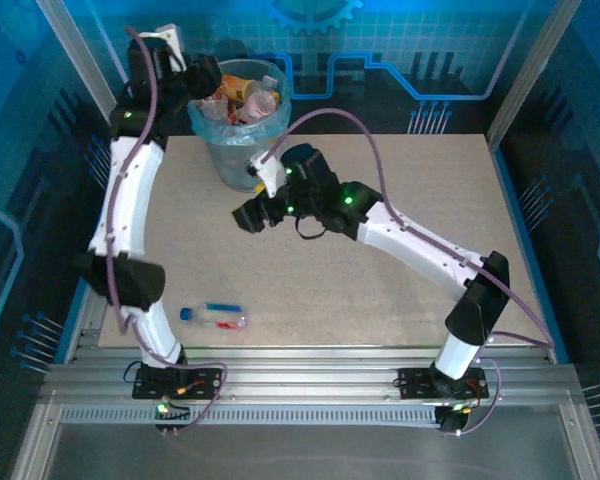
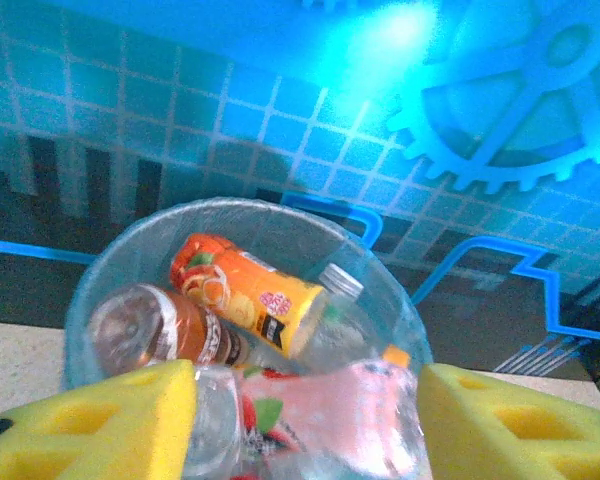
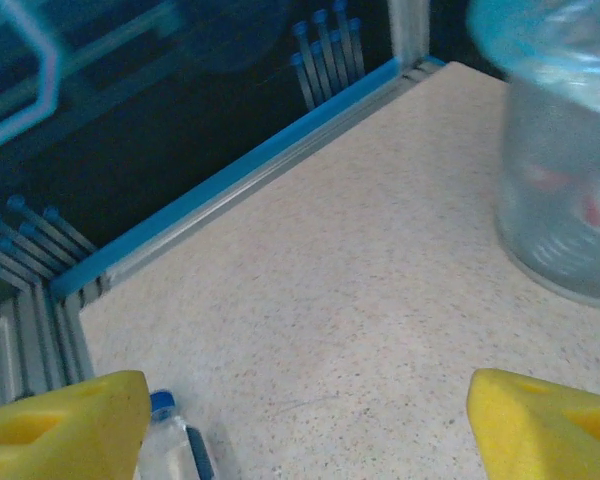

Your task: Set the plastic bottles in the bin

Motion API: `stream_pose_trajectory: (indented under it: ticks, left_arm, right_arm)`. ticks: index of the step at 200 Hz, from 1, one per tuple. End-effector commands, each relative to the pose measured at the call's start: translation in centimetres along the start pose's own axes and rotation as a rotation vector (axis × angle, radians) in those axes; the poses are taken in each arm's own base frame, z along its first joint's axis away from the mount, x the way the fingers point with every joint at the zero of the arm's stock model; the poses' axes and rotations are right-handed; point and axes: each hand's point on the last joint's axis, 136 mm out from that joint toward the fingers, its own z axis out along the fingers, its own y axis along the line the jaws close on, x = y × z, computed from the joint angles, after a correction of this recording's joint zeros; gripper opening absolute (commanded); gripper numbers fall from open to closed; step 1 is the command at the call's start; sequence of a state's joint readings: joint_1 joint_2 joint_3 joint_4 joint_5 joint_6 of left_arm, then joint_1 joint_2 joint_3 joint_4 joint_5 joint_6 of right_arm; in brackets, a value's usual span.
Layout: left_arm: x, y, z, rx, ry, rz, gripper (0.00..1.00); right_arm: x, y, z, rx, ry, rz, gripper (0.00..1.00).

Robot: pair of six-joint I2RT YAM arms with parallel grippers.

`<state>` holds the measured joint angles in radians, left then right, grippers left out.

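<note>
The bin (image 1: 242, 150) stands at the far left-centre of the desk (image 1: 400, 300), heaped to the rim with plastic bottles (image 1: 252, 98). The left claw (image 1: 205, 80) hangs over the bin's far-left rim. In the left wrist view its jaws stand apart above the pile, with a pink-labelled bottle (image 2: 335, 415) lying between them; contact cannot be determined. An orange-labelled bottle (image 2: 250, 295) lies just beyond. The right claw (image 1: 248, 215) is open and empty, above the desk just near of the bin. One blue-capped bottle (image 1: 215, 317) lies on the desk's near-left area.
</note>
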<state>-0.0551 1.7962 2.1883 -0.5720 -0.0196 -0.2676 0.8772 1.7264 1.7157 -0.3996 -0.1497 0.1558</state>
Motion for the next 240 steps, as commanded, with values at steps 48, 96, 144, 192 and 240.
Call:
stream_pose_trajectory:
  ticks: [48, 96, 144, 192, 240]
  left_arm:
    - [8.6, 4.7, -9.1, -0.149, 0.139, 0.011, 0.70]
    - [12.0, 7.0, -13.7, -0.219, 0.141, 0.028, 0.72]
    - [10.9, 8.4, -16.8, -0.288, 0.047, 0.049, 0.74]
    - [9.2, 8.5, -19.2, -0.305, -0.040, 0.061, 0.77]
    - [8.4, 7.3, -20.6, -0.257, -0.058, 0.061, 0.80]
  right_arm:
    - [13.0, 10.3, 7.3, -0.261, 0.304, -0.426, 0.95]
    - [20.3, 11.7, 11.8, -0.301, 0.455, -0.503, 1.00]
    - [24.9, 11.2, 14.4, -0.291, 0.551, -0.529, 1.00]
    - [26.9, 10.2, 14.9, -0.278, 0.613, -0.551, 0.73]
    - [23.3, 10.0, 13.0, -0.294, 0.526, -0.450, 0.52]
